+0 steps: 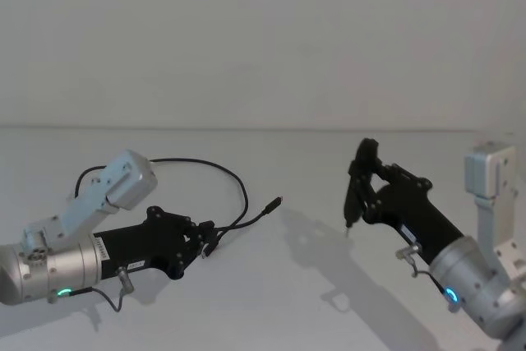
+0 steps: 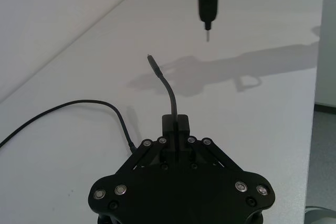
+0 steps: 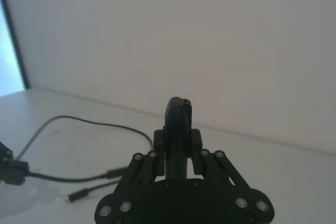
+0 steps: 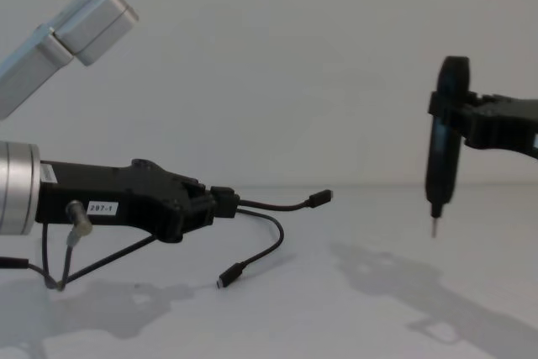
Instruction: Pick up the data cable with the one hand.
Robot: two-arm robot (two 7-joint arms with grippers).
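Observation:
The data cable is thin and black and loops across the white table behind my left arm. My left gripper, broad and black with a white label, is shut on the cable near one plug just above the table. One end leaves the jaws: its plug juts out level, the other plug lies on the tabletop. In the left wrist view one end curves up out of the gripper. My right gripper hangs to the right, shut on a slim black pointed tool.
A short grey wire with a silver plug dangles from my left wrist. The white table meets a plain wall at the back. Its side edge lies beyond the right arm. The white block at the far right is part of my right arm.

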